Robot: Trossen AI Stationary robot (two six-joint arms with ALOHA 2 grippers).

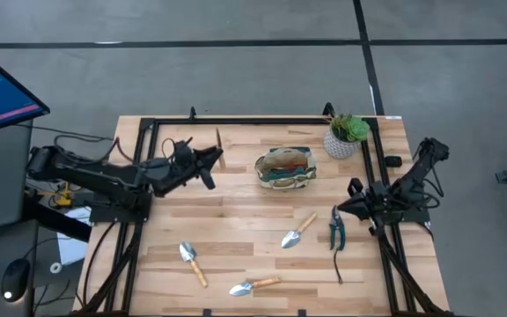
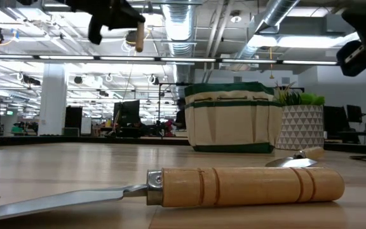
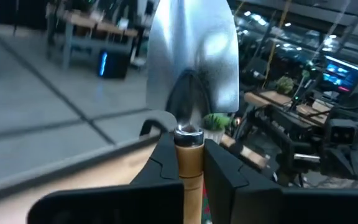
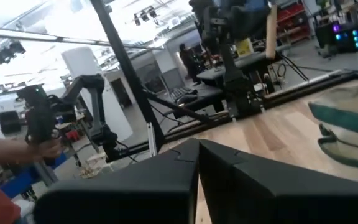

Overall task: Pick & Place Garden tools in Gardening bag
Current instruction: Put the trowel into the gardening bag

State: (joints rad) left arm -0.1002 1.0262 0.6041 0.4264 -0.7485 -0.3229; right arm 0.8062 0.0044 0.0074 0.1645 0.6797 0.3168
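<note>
left claw: left gripper clamped on a trowel at the handle neck, blade up, lifted at centre-left of the high view, apparently so it can go down into the bag.
right claw: right gripper pressed together, empty, parked at right edge.
bag: gardening bag, upper centre, mouth up.
still on table: three trowels; pruning shears by the right arm.
in the way: plant pot just right of the bag; no obstacle visible between.
</note>
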